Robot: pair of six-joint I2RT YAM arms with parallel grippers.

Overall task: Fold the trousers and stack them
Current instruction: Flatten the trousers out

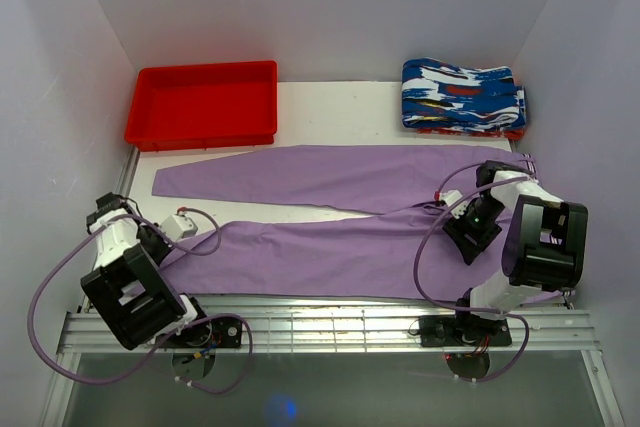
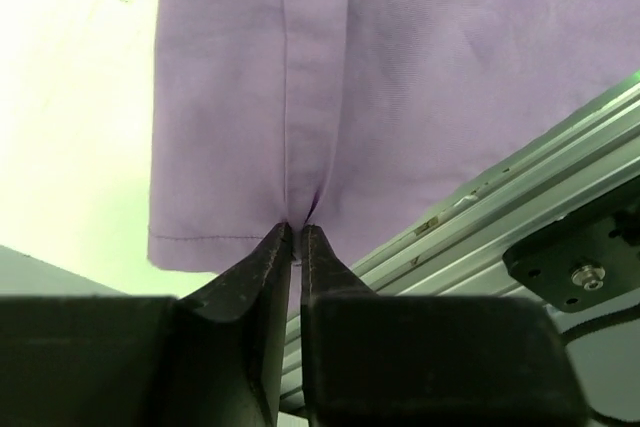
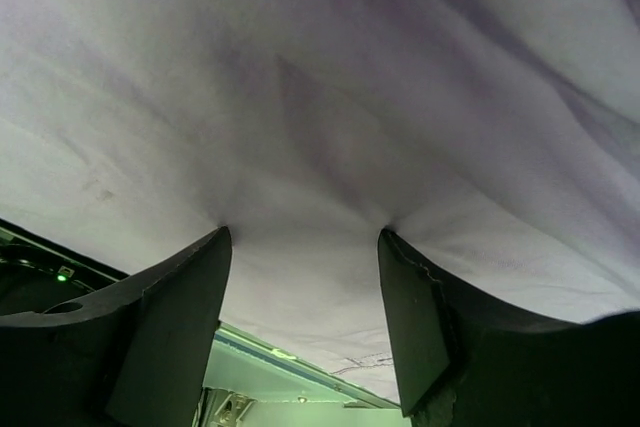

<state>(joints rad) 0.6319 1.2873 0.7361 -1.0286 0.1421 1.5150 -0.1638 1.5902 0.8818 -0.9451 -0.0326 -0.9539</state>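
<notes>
left pincer (image 2: 296, 231) pinching trousers (image 2: 420, 77) hem, right pincer (image 3: 305, 245) spread on cloth

White-walled lab booth (image 1: 330, 7), aluminium frame (image 1: 330, 325)

Bright, even light (some overexposure, soft close-ups).

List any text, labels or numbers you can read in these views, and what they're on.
No text is readable in any view.
Red patch on the patterned folded garments: too small to read.
The trousers and the red tray: no markings visible.
Specks on the aluminium rail: too blurred.
</notes>
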